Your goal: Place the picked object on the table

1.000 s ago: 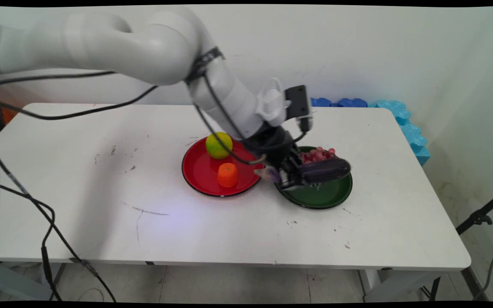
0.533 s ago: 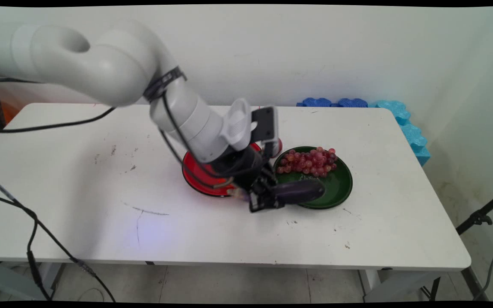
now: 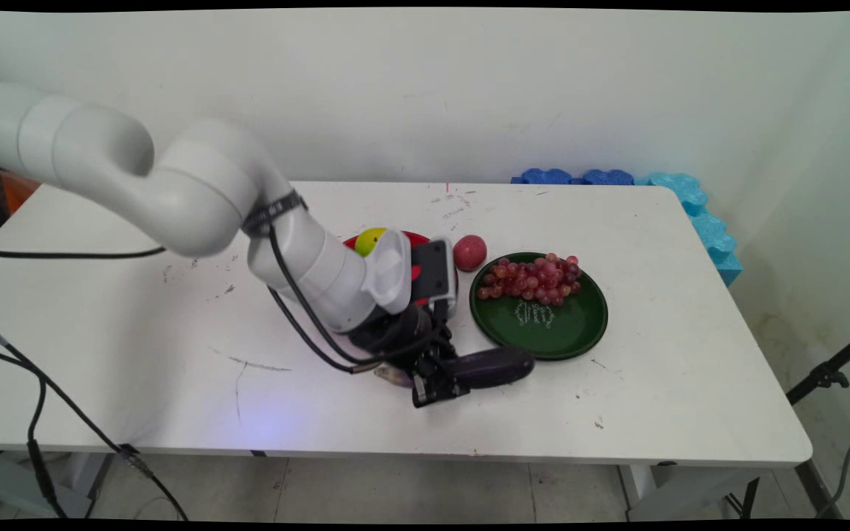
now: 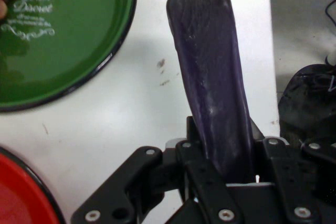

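Note:
My gripper (image 3: pixel 434 385) is shut on the stem end of a dark purple eggplant (image 3: pixel 493 366), which lies level and points right, low over the white table just in front of the two plates. In the hand view the eggplant (image 4: pixel 210 77) runs up from between the jaws of the gripper (image 4: pixel 223 163) over bare tabletop. The green plate (image 3: pixel 580 335) sits just behind and to the right, with a bunch of red grapes (image 3: pixel 536 279) on its far side. My arm hides most of the red plate (image 3: pixel 419 237).
A yellow-green fruit (image 3: pixel 369 240) shows on the red plate behind my wrist. A small red fruit (image 3: pixel 469 252) lies on the table between the plates. Blue foam pieces (image 3: pixel 617 177) line the table's back right edge. The green plate (image 4: pixel 79 51) and red plate (image 4: pixel 21 192) rims show in the hand view.
My arm has carried the eggplant from over the green plate down and to the near left, off the plate, to the table in front of it. The grapes are uncovered.

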You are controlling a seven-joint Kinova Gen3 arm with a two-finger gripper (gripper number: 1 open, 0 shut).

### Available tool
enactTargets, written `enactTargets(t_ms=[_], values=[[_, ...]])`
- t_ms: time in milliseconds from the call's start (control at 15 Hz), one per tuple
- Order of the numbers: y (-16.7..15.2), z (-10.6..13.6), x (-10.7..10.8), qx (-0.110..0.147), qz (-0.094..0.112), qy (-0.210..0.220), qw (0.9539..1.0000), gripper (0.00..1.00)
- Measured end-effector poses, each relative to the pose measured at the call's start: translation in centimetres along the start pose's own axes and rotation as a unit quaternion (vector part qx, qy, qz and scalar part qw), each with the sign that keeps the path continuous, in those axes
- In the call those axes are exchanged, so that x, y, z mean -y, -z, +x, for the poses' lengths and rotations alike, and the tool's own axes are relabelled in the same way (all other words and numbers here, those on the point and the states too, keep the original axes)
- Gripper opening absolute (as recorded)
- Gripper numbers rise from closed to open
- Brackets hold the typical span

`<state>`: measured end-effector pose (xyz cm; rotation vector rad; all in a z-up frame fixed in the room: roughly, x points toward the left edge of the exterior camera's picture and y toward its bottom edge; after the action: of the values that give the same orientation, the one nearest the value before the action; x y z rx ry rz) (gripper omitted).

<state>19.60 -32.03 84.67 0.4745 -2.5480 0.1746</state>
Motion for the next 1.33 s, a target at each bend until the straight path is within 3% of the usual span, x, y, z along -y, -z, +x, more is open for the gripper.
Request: enactTargets(t_ms=[533, 1067, 1133, 1333], values=[[-3.7, -3.2, -0.3, -0.001, -0.005, 0.018, 0.9998, 0.0], [-5.3, -4.4, -0.4, -0.008, -0.006, 0.027, 0.9996, 0.0], [-5.4, -4.5, -0.4, -0.008, -0.006, 0.027, 0.9996, 1.0], [-5.6, -4.6, -0.5, -0.012, -0.008, 0.027, 0.9995, 1.0]])
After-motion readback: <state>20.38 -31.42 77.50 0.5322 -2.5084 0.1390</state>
